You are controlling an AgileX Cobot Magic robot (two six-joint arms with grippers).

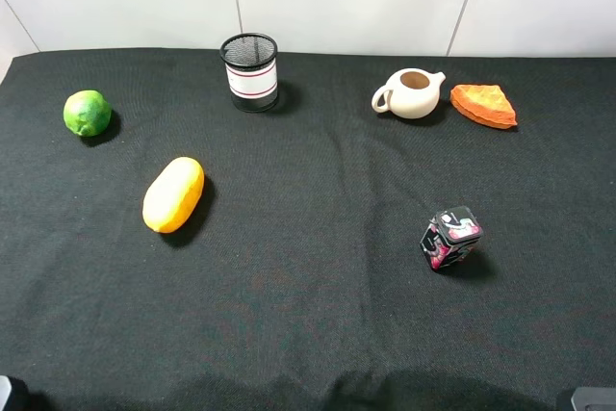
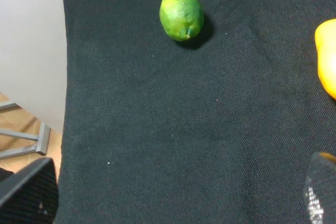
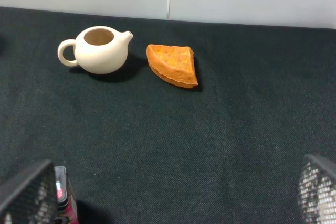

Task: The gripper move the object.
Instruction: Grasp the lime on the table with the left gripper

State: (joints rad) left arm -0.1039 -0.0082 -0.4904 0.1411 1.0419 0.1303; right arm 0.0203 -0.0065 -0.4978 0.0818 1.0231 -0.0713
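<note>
**Work surface:** a black cloth (image 1: pixel 318 324) is spread over the whole table.

**Object of the task:** a lime (image 1: pixel 87 113), round, glossy and green, is placed at the far left of the cloth. It is free on all sides and touched by nothing. In the left wrist view the lime (image 2: pixel 181 15) is seen well apart from the tool, with bare cloth between.

**Left gripper** (image 2: pixel 173 198)**:** its fingers (image 2: pixel 29 195) are spread wide and nothing is held between them. It is stationed above the near left part of the cloth.

**Right gripper** (image 3: pixel 170 195)**:** its jaws are likewise parted and empty. It is stationed over the near right.

**Other items:**
- A yellow-orange fruit (image 1: pixel 173 194), oval, is laid nearer than the lime and to its right.
- A mesh pen cup (image 1: pixel 250 71) is set upright at the far centre-left.
- A cream teapot (image 1: pixel 412 93) is set at the far right.
- An orange wedge (image 1: pixel 484 105) is laid just beside the teapot, on its right.
- A small black-and-pink box (image 1: pixel 450 238) is placed at the near right.

**Progress:** the task is judged not begun. No approach, grasp or lift is shown, so all of these, and the placing, are left to be done. The left gripper is judged the better placed for the reach.
</note>
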